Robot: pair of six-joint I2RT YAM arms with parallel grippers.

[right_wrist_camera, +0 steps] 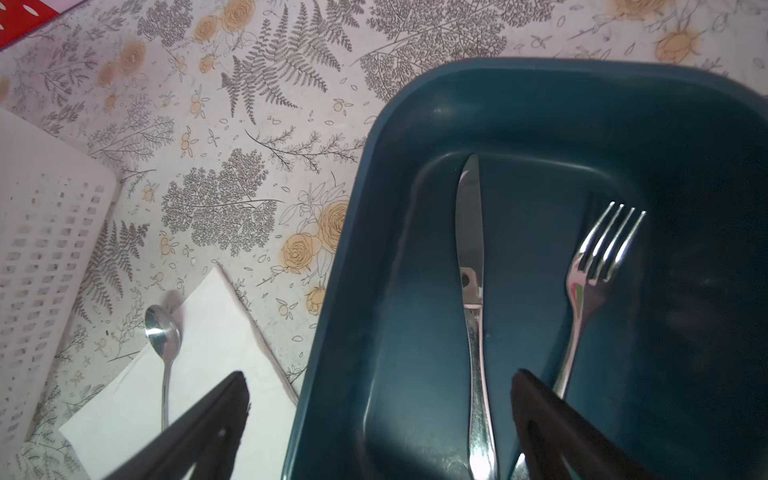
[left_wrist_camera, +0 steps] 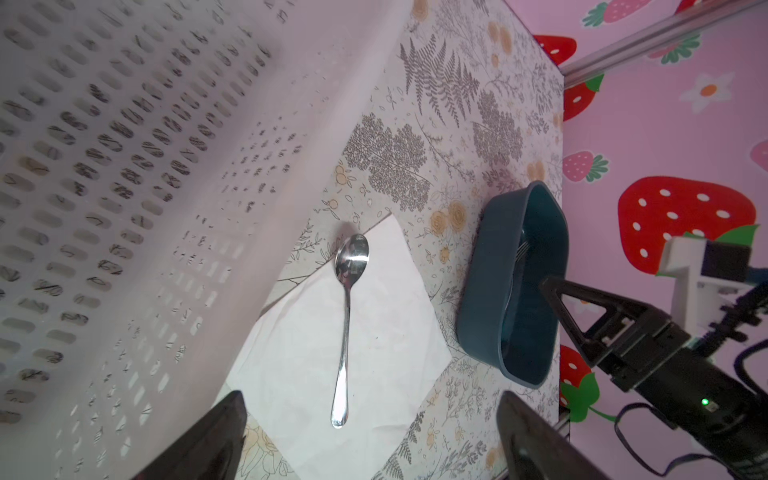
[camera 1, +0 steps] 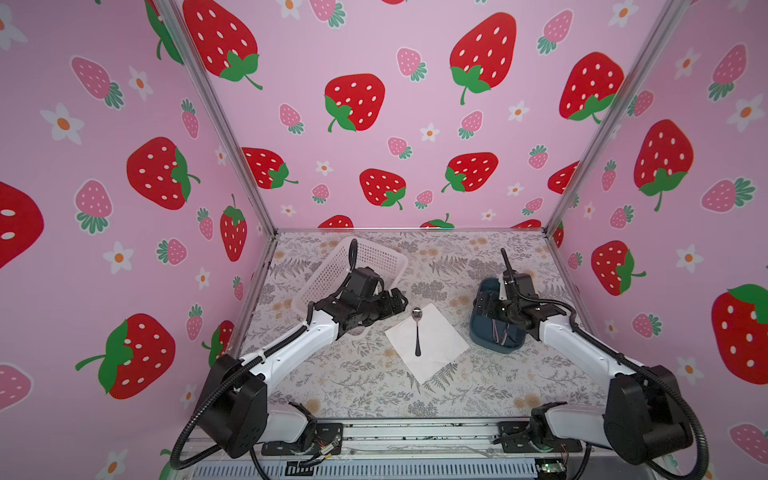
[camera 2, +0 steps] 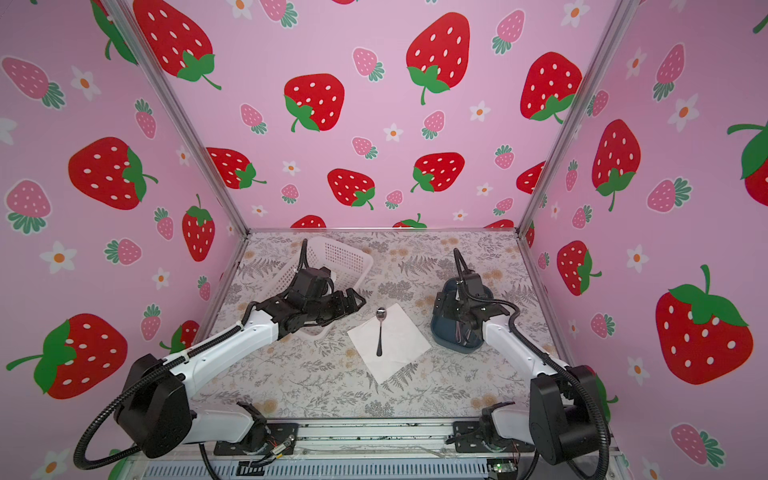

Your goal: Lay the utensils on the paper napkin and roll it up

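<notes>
You are holding the right gripper (right_wrist_camera: 379, 380) over the teal bin (right_wrist_camera: 540, 83), fingers spread wide and gripping nothing, apparently lining up on the knife (right_wrist_camera: 471, 266) lying beside the fork (right_wrist_camera: 594, 282) on its floor. Your left gripper (left_wrist_camera: 370, 399), likewise open and empty, is hanging beside the white basket (camera 1: 332, 270), off the paper napkin (camera 1: 436, 345). One spoon (camera 1: 417, 330) is already lying across the flat, unrolled white sheet, its bowl jutting past an edge. All three utensils are showing as slim polished metal.
</notes>
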